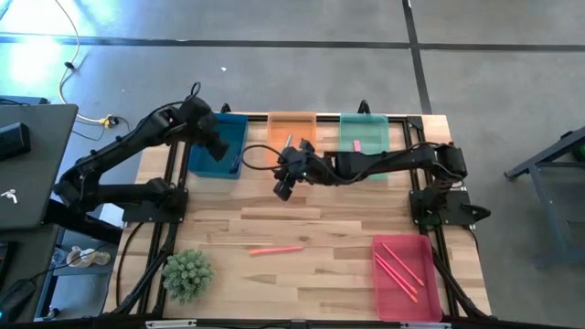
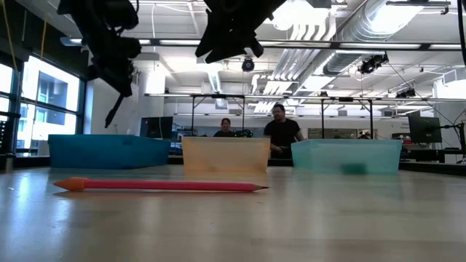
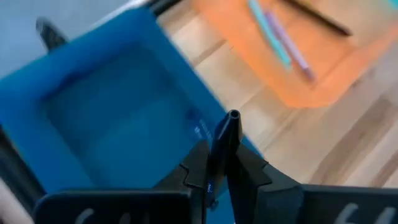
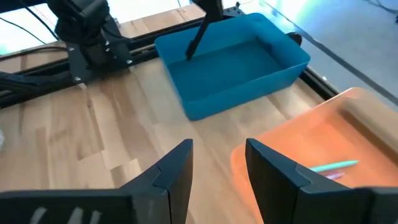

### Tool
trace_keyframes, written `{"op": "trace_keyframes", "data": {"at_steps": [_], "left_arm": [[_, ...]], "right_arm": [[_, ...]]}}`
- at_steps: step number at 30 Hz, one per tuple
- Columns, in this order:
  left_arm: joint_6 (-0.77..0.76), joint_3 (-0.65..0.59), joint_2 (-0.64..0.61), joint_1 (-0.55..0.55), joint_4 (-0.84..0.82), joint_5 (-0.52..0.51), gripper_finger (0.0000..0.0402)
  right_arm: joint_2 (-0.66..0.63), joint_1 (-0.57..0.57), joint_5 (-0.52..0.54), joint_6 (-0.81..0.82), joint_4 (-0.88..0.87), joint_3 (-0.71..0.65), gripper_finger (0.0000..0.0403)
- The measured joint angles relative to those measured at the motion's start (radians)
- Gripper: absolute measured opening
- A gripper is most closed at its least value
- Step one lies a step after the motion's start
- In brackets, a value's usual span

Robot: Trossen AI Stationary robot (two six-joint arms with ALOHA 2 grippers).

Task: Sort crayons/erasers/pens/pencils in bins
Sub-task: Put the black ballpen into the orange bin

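Nearest the table's front edge, a red-pink bin sits at the right, a translucent rectangular tray holding several long thin pink sticks lying slantwise. A small green plant stands at the front left. Between them, farther in, one pink stick lies alone on the bare wood table; in the low view it shows a blunt orange end and a sharpened tip.

Past mid-table, the right gripper hangs in the air in front of the orange bin, its two dark fingers spread apart with nothing between them.

Along the far edge stand three more bins in a row, all translucent and alike in size: blue at the left, orange in the middle, green at the right. The orange one holds a teal pen, a lilac pen and a dark pencil. A small pink piece lies in the green one. Over the blue bin the left gripper is closed on a slim dark pen, which points down toward the bin.

Beyond the table two people stand in the room.
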Motion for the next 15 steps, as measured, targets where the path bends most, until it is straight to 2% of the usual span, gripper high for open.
{"op": "trace_keyframes", "data": {"at_steps": [11,15], "left_arm": [[-0.055,0.006,0.152,0.053,-0.012,-0.010,0.0026],[-0.072,0.006,0.206,0.053,-0.013,-0.051,0.0027]], "right_arm": [[0.000,-0.057,0.000,-0.043,-0.022,0.000,0.0139],[0.000,-0.067,0.000,-0.063,-0.031,0.000,0.0139]]}}
